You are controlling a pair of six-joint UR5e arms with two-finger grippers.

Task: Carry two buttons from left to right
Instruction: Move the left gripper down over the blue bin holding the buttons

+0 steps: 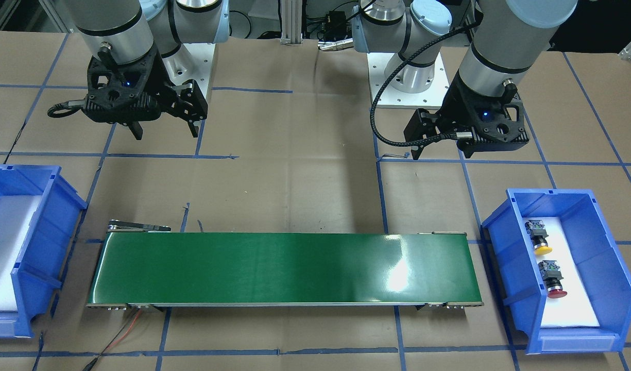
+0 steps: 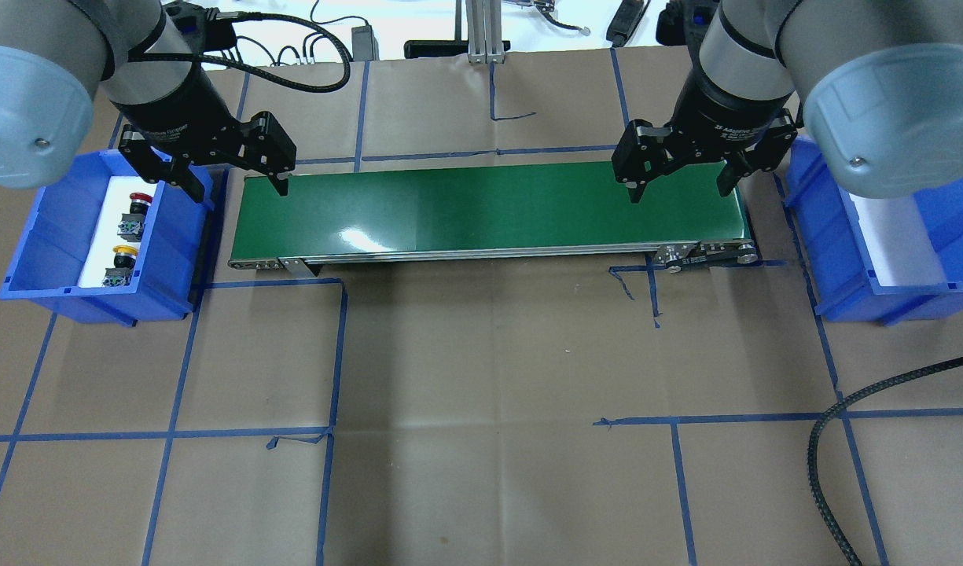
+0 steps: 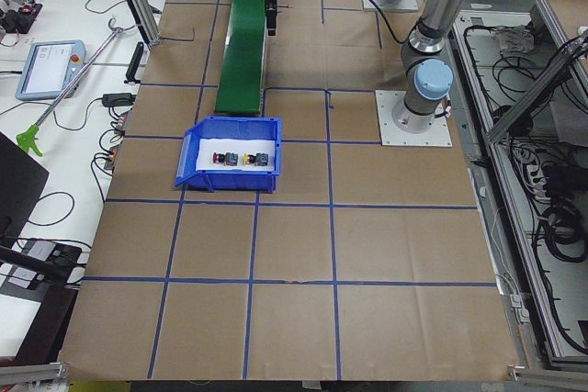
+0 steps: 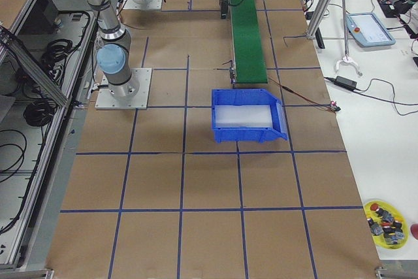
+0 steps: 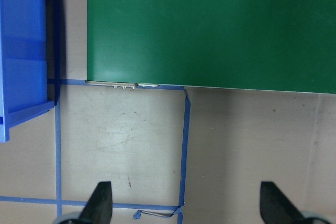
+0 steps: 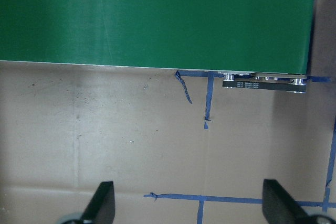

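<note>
Two buttons lie in the blue bin on my left side: a red one and a yellow one, each on a black body with a grey block. The front view shows the same yellow button and red button on the bin's white liner. My left gripper hangs open and empty over the paper in front of the left end of the green conveyor belt. My right gripper is open and empty over the paper in front of the belt's right end. The second blue bin at the right holds only a white liner.
The belt's drive bracket sticks out at its right front corner. A black cable hangs in the air at the near right. Both arm bases stand in front of the belt. A yellow dish of spare parts sits off the table.
</note>
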